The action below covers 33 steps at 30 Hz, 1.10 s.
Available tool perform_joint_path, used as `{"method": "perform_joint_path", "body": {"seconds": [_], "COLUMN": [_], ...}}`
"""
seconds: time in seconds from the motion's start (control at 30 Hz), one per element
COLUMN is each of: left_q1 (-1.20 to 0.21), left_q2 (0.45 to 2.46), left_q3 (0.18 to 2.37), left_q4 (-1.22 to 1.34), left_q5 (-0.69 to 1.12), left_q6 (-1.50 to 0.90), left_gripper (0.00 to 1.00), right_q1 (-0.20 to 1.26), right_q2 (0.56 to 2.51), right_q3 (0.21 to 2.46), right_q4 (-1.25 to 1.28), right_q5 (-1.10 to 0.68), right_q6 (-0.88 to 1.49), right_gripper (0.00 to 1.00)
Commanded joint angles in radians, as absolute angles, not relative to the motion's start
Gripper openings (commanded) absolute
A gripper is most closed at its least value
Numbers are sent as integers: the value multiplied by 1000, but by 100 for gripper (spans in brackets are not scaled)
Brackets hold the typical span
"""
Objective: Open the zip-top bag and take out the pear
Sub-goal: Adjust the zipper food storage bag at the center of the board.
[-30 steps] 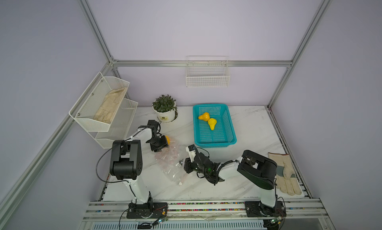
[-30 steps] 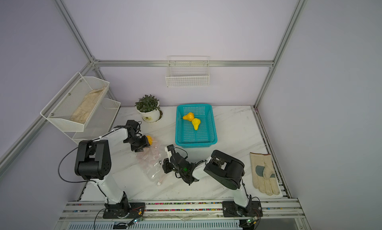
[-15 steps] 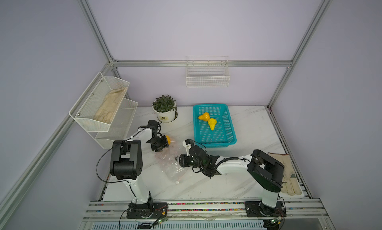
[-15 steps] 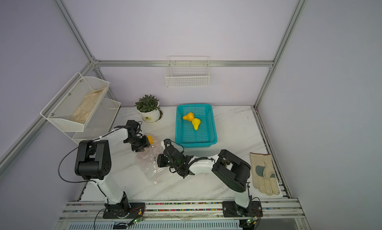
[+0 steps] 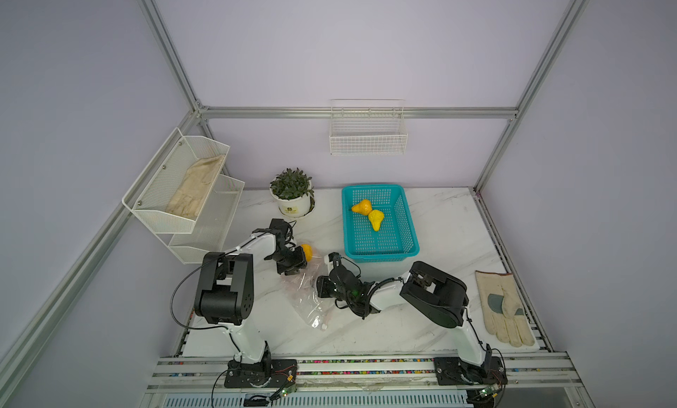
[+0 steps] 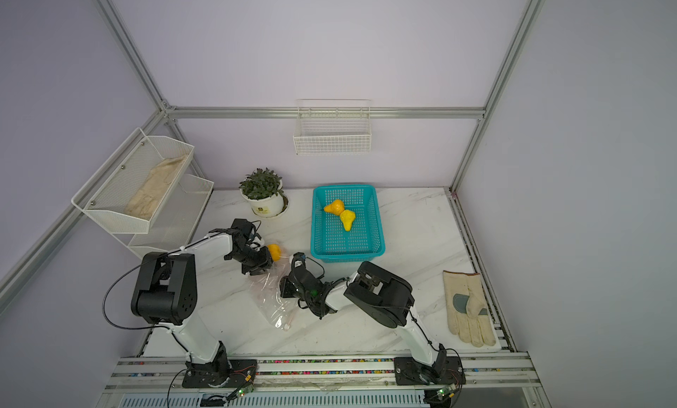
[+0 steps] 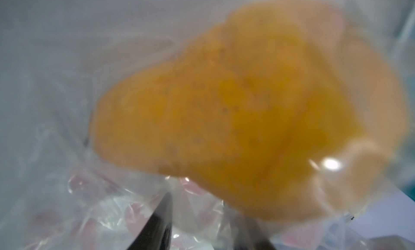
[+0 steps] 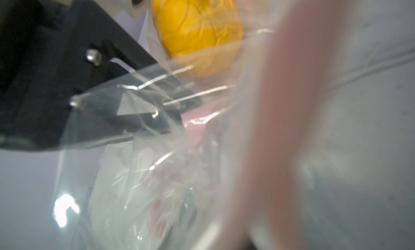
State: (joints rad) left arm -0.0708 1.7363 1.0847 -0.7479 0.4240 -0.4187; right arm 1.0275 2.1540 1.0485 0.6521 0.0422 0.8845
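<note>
Can see two dark fingers (image 7: 160,225) of the left gripper (image 5: 294,267) in its wrist view, with film of the zip-top bag (image 5: 306,296) draped across them. The jaws stand part open; can't tell whether any film is pinched. Just past the fingertips: the pear (image 7: 235,114), orange-yellow, blurred, seen through plastic, so inside the bag. In both top views, sits at the bag's far end, just beside the left gripper's tip, on the side toward the teal basket (image 5: 381,256).

Can't make out the right gripper (image 5: 322,286) fingers in its own wrist view, with the blurred pink zip strip (image 8: 298,103) right up against the lens. No telling whether spread, closed or gripping. From above, parked against the bag's edge roughly midway along.

Seeing the bag crumpled on the marble table (image 5: 439,314), running from the pear end toward the near edge, white slider (image 5: 324,326) at the near corner. Well apart from the two yellow fruits (image 5: 376,218) in the basket.
</note>
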Motion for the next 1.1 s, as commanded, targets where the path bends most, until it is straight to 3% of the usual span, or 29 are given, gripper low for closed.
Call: {"method": "perform_joint_path", "body": {"seconds": [0.0, 0.23, 0.4, 0.6, 0.83, 0.97, 1.07], "left_q1": [-60, 25, 46, 46, 44, 43, 44], "left_q2": [1606, 1449, 1619, 1881, 2012, 2031, 2029], "left_q3": [1074, 1218, 1357, 1483, 1548, 1522, 1487], "left_q4": [-750, -788, -842, -868, -836, -796, -763], "left_q5": [551, 371, 382, 417, 551, 634, 686], "left_q6": [-425, -417, -346, -309, -327, -341, -346], "left_gripper": [45, 66, 69, 62, 57, 46, 32], "right_q1": [1024, 1025, 1025, 1025, 1025, 1026, 1025], "right_q2": [2141, 2028, 1995, 1981, 1994, 2006, 2017], "right_q3": [972, 834, 815, 780, 799, 810, 819], "right_q4": [818, 803, 754, 744, 730, 727, 726], "right_q5": [109, 118, 95, 71, 45, 42, 41], "right_q6": [817, 778, 744, 728, 722, 722, 721], "right_gripper": [23, 21, 20, 20, 20, 20, 20]}}
